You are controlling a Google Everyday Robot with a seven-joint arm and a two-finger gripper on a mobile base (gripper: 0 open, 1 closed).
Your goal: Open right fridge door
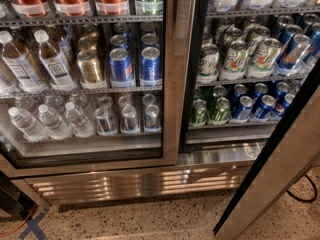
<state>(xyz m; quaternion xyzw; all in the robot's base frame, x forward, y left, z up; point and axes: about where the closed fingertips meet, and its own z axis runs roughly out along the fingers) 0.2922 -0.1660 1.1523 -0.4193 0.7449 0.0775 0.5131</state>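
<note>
Camera view of a two-door drinks fridge. The right fridge door (272,179) stands swung out from the cabinet. Its brushed steel frame, dark along the inner edge, crosses the lower right corner as a slanted band, so its long axis runs diagonally from the floor at bottom centre-right up to the right margin. Behind it the right compartment lies exposed, with green cans (235,59) and blue cans (262,106) on open shelves. The left door (175,84) sits shut, with water bottles (50,121) and gold cans (90,66) behind its glass. The gripper is out of view, so its state cannot be told, nor which way the door lies from it. Judged from the gap, the opening is largely done, and any further swing would carry the door's free edge outward, away from the cabinet. A black cable (305,194) on the speckled floor (150,224) lies just beyond the door's foot
</note>
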